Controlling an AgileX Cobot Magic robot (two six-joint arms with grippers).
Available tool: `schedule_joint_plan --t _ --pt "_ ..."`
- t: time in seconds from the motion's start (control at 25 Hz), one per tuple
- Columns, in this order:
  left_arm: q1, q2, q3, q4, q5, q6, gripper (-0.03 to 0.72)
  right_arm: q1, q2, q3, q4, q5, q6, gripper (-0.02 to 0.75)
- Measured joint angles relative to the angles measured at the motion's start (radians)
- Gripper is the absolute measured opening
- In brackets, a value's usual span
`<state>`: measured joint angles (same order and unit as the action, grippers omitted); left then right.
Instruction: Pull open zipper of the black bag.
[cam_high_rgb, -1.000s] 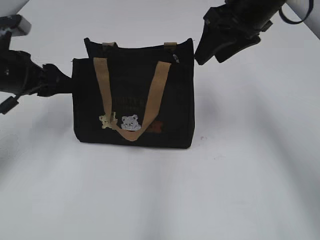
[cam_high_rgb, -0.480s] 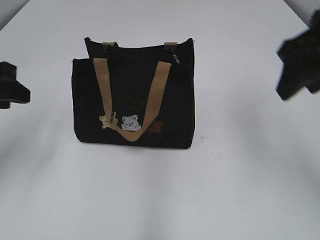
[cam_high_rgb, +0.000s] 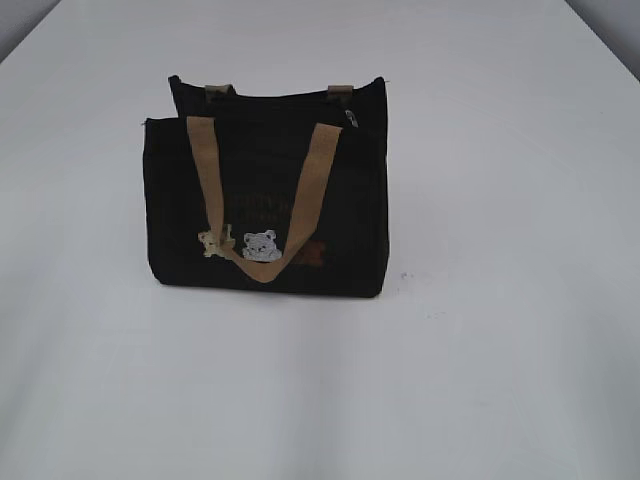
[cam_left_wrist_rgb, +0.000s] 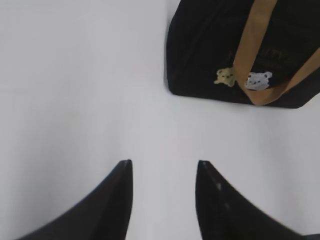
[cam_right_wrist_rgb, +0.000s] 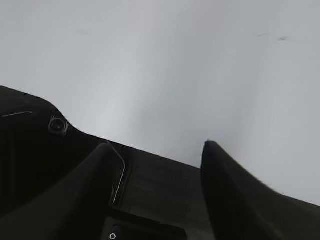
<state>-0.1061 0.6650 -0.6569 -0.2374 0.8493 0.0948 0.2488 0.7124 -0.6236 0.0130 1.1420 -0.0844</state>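
- Worktop: plain white surface carrying the bag; no arm shows in the exterior view.
- Black bag: stands upright toward the far edge, left of centre. Two tan straps drape down its front over small bear patches; faint lettering is barely legible.
- Left gripper: jaws apart, nothing between them, above bare worktop, well apart from the bag's lower corner.
- Right gripper: jaws apart, empty, over bare worktop; the bag is not in its view.
- Zipper: a small metal pull shows at the bag's top right corner. Whether the mouth is opened cannot be told from here; judged by the withdrawn arms, either done or not begun.
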Motion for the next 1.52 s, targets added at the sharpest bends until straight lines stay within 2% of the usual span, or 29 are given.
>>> schedule_joint_plan --t 0.24,0.4,0.64,0.8,1.32,1.4,1.52 --pt "0.000 -0.281 0.054 0.105 0.153 -0.031 0.312 0.000 -0.323 0.128 -0.001 -0.021 -0.014 0.438" --pt "0.000 -0.452 0.120 0.122 0.200 -0.031 0.309 0.000 -0.474 0.135 0.001 -0.037 -0.016 0.435" --pt "0.000 -0.661 0.127 0.146 0.213 -0.031 0.290 0.000 -0.647 0.136 0.003 -0.042 -0.018 0.435" --pt "0.000 -0.673 0.128 0.151 0.213 -0.031 0.286 0.001 -0.719 0.138 0.006 -0.043 -0.018 0.435" --pt "-0.001 -0.675 0.128 0.154 0.212 -0.031 0.254 0.001 -0.719 0.141 0.005 -0.043 -0.018 0.435" --pt "0.001 -0.675 0.128 0.154 0.212 -0.031 0.244 -0.021 -0.719 0.141 0.005 -0.043 -0.018 0.435" --pt "0.016 -0.675 0.128 0.154 0.212 -0.031 0.239 -0.144 -0.719 0.141 0.005 -0.043 -0.018 0.435"
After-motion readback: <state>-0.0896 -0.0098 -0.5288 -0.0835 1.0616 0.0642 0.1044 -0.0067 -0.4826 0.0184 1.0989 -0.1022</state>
